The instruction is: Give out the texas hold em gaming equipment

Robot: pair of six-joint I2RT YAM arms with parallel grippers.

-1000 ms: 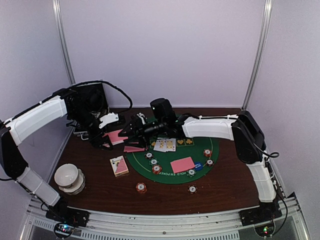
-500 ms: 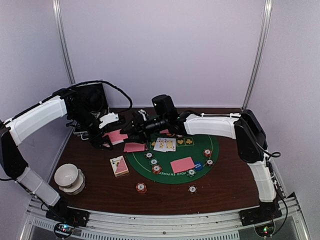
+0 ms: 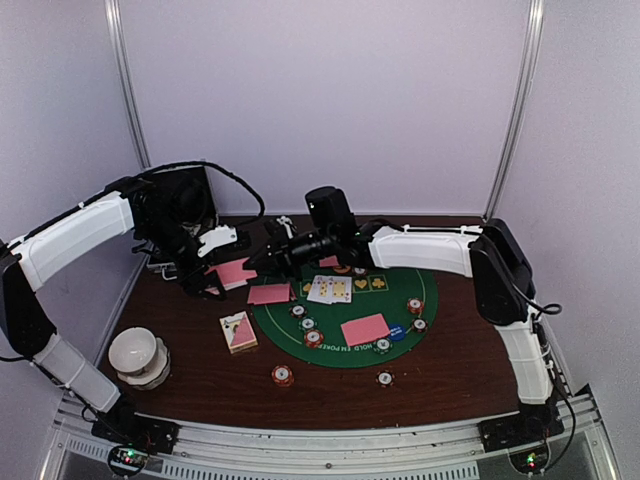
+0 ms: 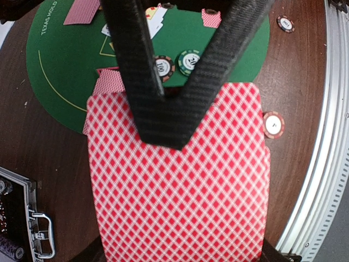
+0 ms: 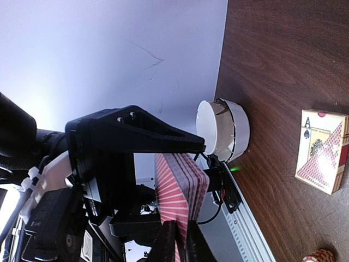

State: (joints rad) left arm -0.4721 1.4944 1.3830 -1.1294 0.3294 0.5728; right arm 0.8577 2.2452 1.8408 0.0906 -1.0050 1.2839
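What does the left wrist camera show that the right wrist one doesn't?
Only left wrist: the green mat and the case's corner. Only right wrist: the white bowl and the card box. Both: the pink-backed deck clamped in the left pincer and the right pincer nipping the deck's edge.

We see the pink-backed cards (image 4: 180, 185) carrying a red-and-white diamond lattice, under the woven black fingers of the right pincer. The mat (image 3: 405, 287) is green with pale lettering on the dark brown wood-grain bench (image 3: 200, 390). Near its five o'clock rim sits a blue disc (image 3: 398, 332), off its seven o'clock edge a red chip (image 3: 283, 375) striped white, and at the bench's eight o'clock a plain white bowl (image 3: 135, 350).
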